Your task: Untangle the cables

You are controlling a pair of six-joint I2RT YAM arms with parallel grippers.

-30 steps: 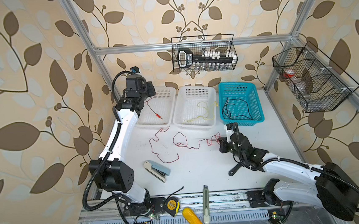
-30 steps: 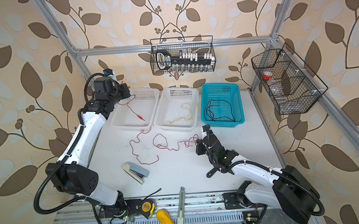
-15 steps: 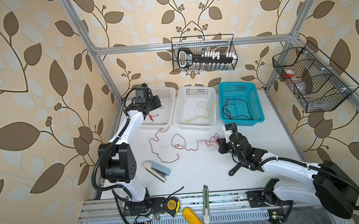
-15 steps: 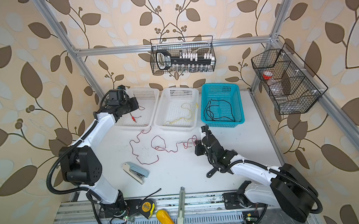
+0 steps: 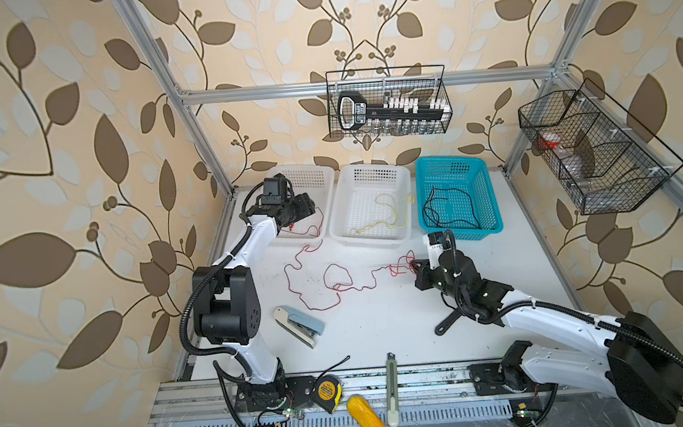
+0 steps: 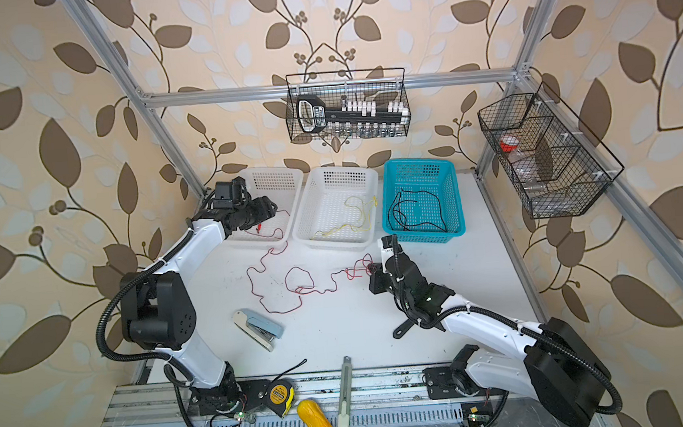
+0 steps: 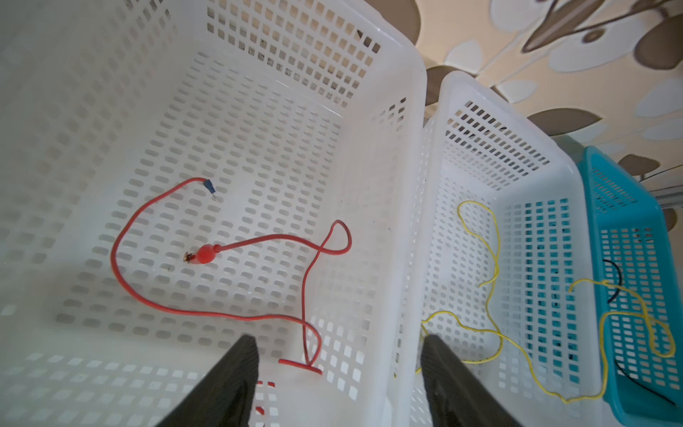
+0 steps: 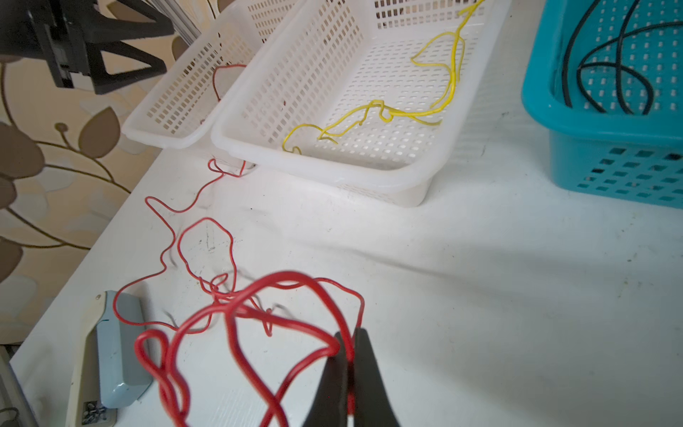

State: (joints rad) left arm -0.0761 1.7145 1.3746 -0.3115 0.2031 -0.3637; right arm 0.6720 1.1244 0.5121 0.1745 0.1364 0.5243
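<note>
Red cable (image 7: 205, 254): right jaws pinch tangled end; left jaws spread over basket (image 7: 373, 177). Lift slowly, feed slack into basket.

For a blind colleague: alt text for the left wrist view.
Open left gripper hovers over a white perforated plastic basket containing a thin red cable; a thin yellow cable lies in the neighbouring white perforated basket.

Saw smooth, glossy plastic insulation on the red cable (image 8: 288, 274). Found perforated moulded plastic, faintly shiny, in the far-left white basket (image 7: 369, 155) and the far-right teal basket (image 5: 470, 234). Noted a matt white surface (image 8: 480, 277), scuffed and speckled. Noted brushed metal on the far frame rail (image 5: 259, 92), glossy paint on the stapler (image 8: 118, 355).
</note>
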